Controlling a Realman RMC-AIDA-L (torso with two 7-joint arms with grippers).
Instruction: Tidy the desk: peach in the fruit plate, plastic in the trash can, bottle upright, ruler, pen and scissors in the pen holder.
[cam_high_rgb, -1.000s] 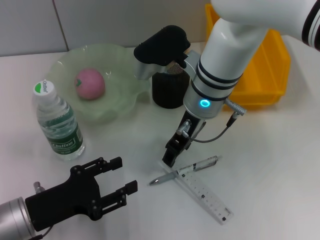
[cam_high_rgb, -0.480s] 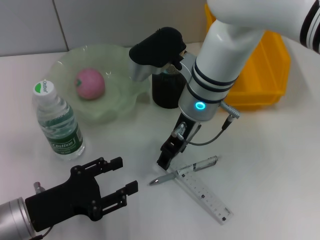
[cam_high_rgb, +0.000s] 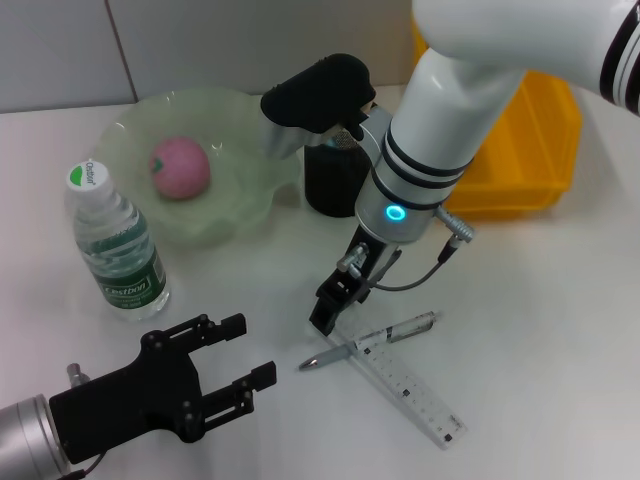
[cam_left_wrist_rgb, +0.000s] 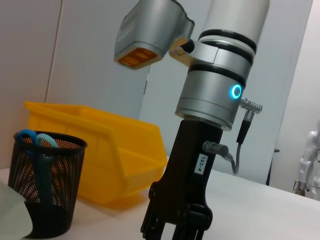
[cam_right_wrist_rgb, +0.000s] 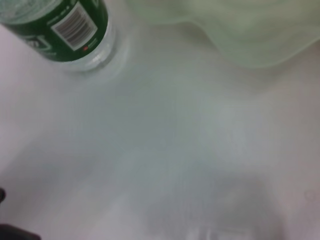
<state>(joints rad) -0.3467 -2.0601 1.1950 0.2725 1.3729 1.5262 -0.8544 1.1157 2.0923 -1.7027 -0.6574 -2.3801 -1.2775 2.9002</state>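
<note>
The pink peach (cam_high_rgb: 180, 168) lies in the pale green fruit plate (cam_high_rgb: 245, 205). Left of the plate, the bottle (cam_high_rgb: 115, 245) stands upright. A pen (cam_high_rgb: 370, 342) lies crossed over a clear ruler (cam_high_rgb: 405, 385) on the table. My right gripper (cam_high_rgb: 323, 315) hangs just above the table at the pen's tip and the ruler's left end. My left gripper (cam_high_rgb: 238, 358) hovers at the front left, open and empty. The black mesh pen holder (cam_left_wrist_rgb: 45, 185) holds blue-handled scissors (cam_left_wrist_rgb: 32, 140). The bottle is plastic.
The yellow bin (cam_high_rgb: 520, 130) stands at the back right, behind the pen holder (cam_high_rgb: 335, 180). In the right wrist view, the bottle's base (cam_right_wrist_rgb: 65, 25) and the plate's rim (cam_right_wrist_rgb: 240, 30) show over bare table. The right arm's body hangs over the table's middle.
My right gripper has shifted slightly left, still by the pen's tip and the ruler's end. The left arm and the objects have not moved.
</note>
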